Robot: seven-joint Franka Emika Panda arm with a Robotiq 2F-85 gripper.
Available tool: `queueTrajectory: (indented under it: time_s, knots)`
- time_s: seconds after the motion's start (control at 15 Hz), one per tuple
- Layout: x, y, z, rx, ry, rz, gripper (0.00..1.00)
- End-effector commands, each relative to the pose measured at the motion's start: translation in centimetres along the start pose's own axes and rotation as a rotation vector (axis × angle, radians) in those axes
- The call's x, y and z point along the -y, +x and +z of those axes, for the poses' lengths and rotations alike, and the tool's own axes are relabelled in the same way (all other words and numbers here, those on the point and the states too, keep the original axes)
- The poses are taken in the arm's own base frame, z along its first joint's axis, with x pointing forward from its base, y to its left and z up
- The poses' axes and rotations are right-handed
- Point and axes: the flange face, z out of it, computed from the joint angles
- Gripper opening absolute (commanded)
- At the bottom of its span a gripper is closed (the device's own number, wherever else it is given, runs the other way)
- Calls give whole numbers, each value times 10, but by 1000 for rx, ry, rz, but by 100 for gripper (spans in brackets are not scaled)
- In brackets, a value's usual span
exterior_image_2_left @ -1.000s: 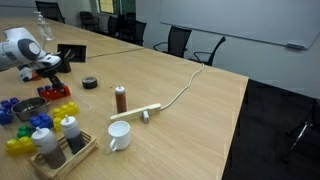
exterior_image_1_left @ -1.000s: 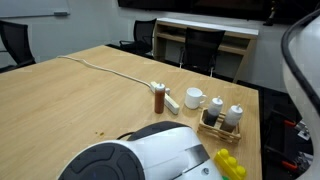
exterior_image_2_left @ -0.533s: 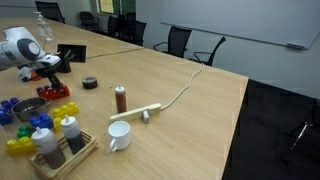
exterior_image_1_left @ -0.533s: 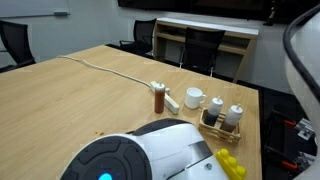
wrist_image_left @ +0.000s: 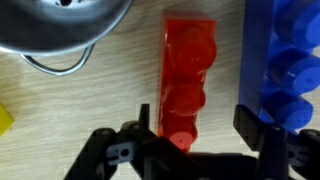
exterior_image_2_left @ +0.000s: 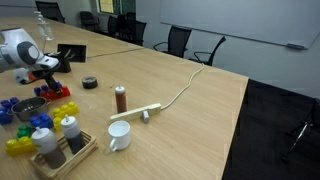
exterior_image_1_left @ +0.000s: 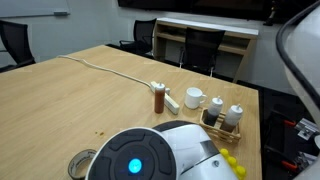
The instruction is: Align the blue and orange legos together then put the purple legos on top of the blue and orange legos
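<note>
In the wrist view the gripper (wrist_image_left: 196, 122) hangs over the wooden table (wrist_image_left: 110, 110) with its jaws apart. They straddle the near end of the red-orange studded brick (wrist_image_left: 188, 70) without pinching it. One finger (wrist_image_left: 146, 118) is right at the brick's side, while the other finger (wrist_image_left: 248, 118) stands in the gap beside it.

The red-orange brick lies flat and lengthwise, parallel to the blue studded brick (wrist_image_left: 290, 70), with a narrow strip of bare wood between them. They look lined up but not yet pushed flush. I judge that the wide stance over the brick's end suits either letting go of it or nudging it sideways.

A metal bowl (wrist_image_left: 60, 25) sits just left of the brick's far end, which limits room there. In an exterior view the gripper (exterior_image_2_left: 45, 68) works near the table edge by the robot, beside blue bricks (exterior_image_2_left: 62, 110). I cannot pick out any purple bricks.
</note>
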Motion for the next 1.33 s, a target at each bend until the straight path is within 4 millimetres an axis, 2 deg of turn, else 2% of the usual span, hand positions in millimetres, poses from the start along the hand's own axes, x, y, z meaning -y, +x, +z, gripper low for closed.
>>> queueTrajectory:
  time_s: [0.0, 0.27, 0.67, 0.93, 1.13, 1.27]
  knots:
    - [-8, -6, -10, 21, 60, -44, 100]
    - [-16, -3, -18, 13, 70, -69, 100]
    - [-19, 6, -44, -6, 141, -99, 100]
    - [-19, -2, -47, 11, 182, -132, 100]
    - [-11, -10, -50, 16, 224, -196, 100]
    - [-6, -16, -52, 26, 175, -258, 100]
